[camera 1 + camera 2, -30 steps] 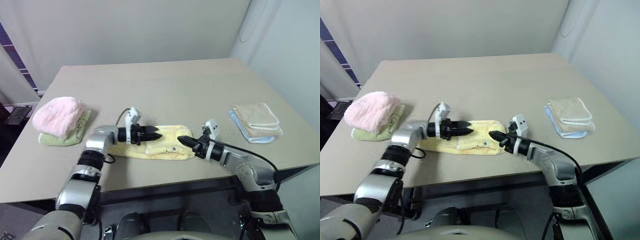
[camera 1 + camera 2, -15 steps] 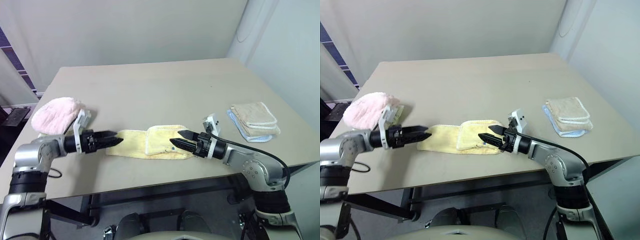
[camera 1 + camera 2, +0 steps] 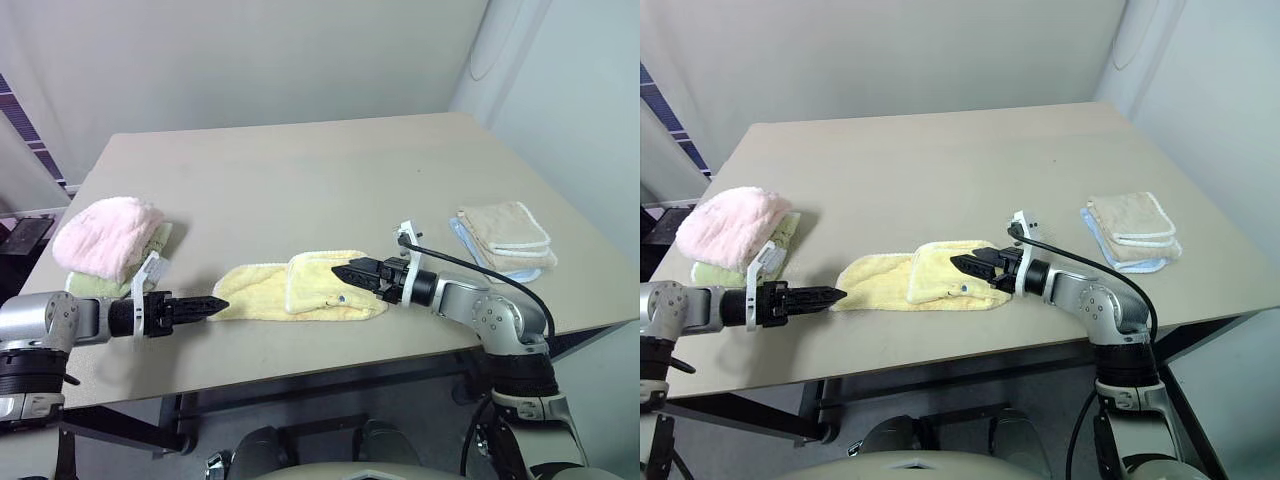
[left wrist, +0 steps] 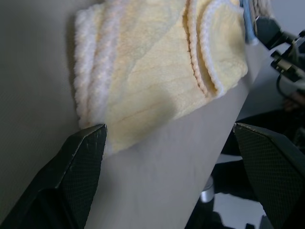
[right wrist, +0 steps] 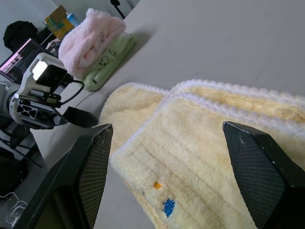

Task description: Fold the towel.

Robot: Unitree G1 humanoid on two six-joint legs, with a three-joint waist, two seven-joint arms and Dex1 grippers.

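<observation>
Pale yellow, the towel lies flat on the table near its front edge, a long strip with its right-hand part doubled over so that a whitish hem runs across the middle. A small dark mark sits on the folded flap near its front edge; the right wrist view shows it as a blue and an orange stitch.

Left of the towel, the left gripper hangs low over the table, its tips just over the towel's left end and apart from it. In the left wrist view its two fingers stand wide apart with nothing between them, the towel's end lying ahead of them.

At the towel's right end, the right gripper points along the cloth from the right, over the folded flap. Its fingers are spread wide in the right wrist view, with cloth below and ahead of them but none pinched; whether a tip touches the flap cannot be told.

Well to the left of the towel, a pink towel rests on a green cloth. Well to the right, near the table's right edge, a beige folded towel lies on a light blue one.
</observation>
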